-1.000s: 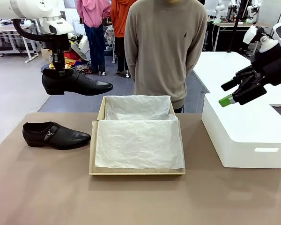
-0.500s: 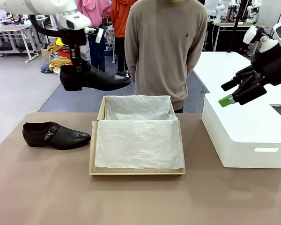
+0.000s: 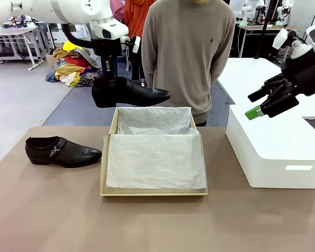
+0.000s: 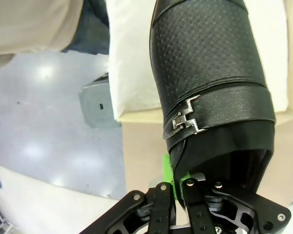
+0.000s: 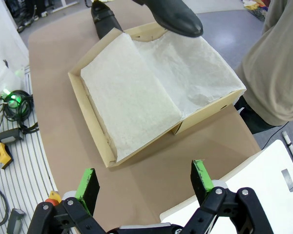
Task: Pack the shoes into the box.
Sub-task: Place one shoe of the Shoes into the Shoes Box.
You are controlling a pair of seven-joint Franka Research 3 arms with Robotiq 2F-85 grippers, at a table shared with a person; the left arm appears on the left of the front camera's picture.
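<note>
shoes: 2 (raised shoe [image 3: 128, 93] far left, resting shoe [image 3: 62, 151] left) | box [image 3: 103, 168]: 1 | white bin [image 3: 273, 157]: 1, right

bench [image 3: 147, 226]: brown, bare along near edge | white bin [image 3: 275, 152]: at right edge | person in beige sweater [image 3: 186, 52]: standing at far edge, middle | clothes pile [image 3: 73, 65]: floor, beyond far-left corner | cables [image 5: 10, 105]: grooved metal platform, off near edge

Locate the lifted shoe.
Front view: the shoe hangs left of centre from the shut left gripper, clamped at its heel, above the box's far-left corner, toe before the person.
</note>
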